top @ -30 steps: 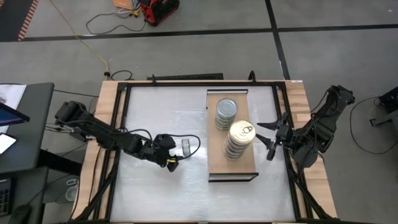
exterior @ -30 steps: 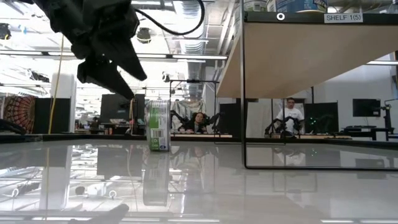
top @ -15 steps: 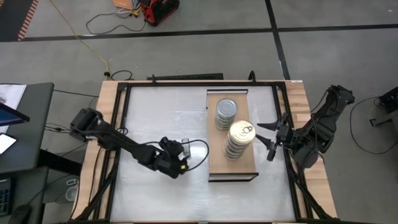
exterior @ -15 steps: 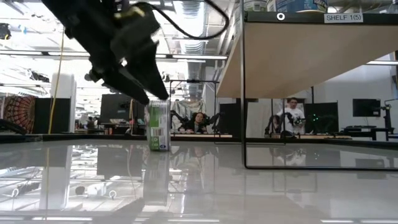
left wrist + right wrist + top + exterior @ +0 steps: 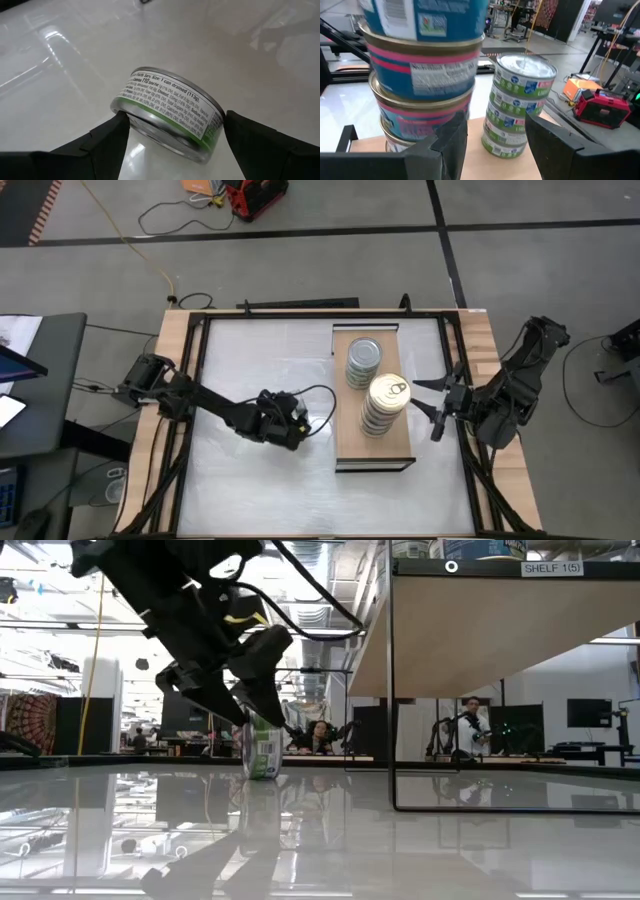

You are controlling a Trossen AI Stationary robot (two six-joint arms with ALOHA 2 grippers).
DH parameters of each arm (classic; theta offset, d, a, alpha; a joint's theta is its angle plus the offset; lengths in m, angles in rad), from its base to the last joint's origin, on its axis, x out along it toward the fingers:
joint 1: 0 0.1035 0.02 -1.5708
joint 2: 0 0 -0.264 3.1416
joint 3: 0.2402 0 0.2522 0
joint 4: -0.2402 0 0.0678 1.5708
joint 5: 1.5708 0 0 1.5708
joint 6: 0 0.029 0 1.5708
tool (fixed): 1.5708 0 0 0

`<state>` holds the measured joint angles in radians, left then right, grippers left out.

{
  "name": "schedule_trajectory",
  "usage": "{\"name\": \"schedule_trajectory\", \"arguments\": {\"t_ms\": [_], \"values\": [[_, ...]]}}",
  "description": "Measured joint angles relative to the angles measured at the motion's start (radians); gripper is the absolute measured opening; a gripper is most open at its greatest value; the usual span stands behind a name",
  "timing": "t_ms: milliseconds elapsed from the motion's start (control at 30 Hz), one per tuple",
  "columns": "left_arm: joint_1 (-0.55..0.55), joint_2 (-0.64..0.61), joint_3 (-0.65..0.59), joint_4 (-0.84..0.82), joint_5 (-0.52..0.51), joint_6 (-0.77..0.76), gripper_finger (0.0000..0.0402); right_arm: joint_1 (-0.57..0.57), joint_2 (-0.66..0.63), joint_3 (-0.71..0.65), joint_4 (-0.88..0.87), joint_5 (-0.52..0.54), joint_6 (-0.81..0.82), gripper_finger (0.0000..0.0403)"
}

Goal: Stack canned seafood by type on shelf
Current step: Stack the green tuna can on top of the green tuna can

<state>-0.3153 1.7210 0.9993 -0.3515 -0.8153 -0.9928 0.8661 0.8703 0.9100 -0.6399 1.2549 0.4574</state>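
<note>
Your left gripper (image 5: 172, 125) now stands with jaws wide on either side of the lone green-label tin (image 5: 167, 111), tilted mid-tabletop (image 5: 250, 480) left of the shelf (image 5: 345, 455); a second ago it hung beside it. The pick looks ready. Your right gripper (image 5: 432, 398) waits partly open off the shelf's right edge, holding nothing, beside the two stacks (image 5: 384, 402).

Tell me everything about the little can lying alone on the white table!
The can is a short round metal tin with a green and white label covered in small print. It sits tipped on its edge on the glossy white table, away from the shelf. The left hand has its open fingers either side of it, with no grip visible yet.
</note>
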Motion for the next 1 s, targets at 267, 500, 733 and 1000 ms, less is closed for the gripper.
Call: {"name": "schedule_trajectory", "arguments": {"t_ms": [267, 500, 733, 1000], "values": [[0.049, -0.001, 0.000, -0.136, 0.070, 0.000, 0.0311, -0.005, 0.000, 0.000, 0.107, 0.000, -0.128, 0.0225], [0.034, -0.042, 0.000, -0.294, 0.104, -0.056, 0.0311, -0.005, 0.000, 0.000, 0.102, 0.000, -0.127, 0.0225], [0.012, -0.101, 0.000, -0.200, 0.089, 0.356, 0.0311, -0.005, 0.000, 0.000, 0.100, 0.000, -0.149, 0.0225], [0.009, -0.118, 0.000, -0.188, 0.076, 1.265, 0.0311, -0.005, 0.000, 0.000, 0.100, 0.000, -0.152, 0.0225]]}}
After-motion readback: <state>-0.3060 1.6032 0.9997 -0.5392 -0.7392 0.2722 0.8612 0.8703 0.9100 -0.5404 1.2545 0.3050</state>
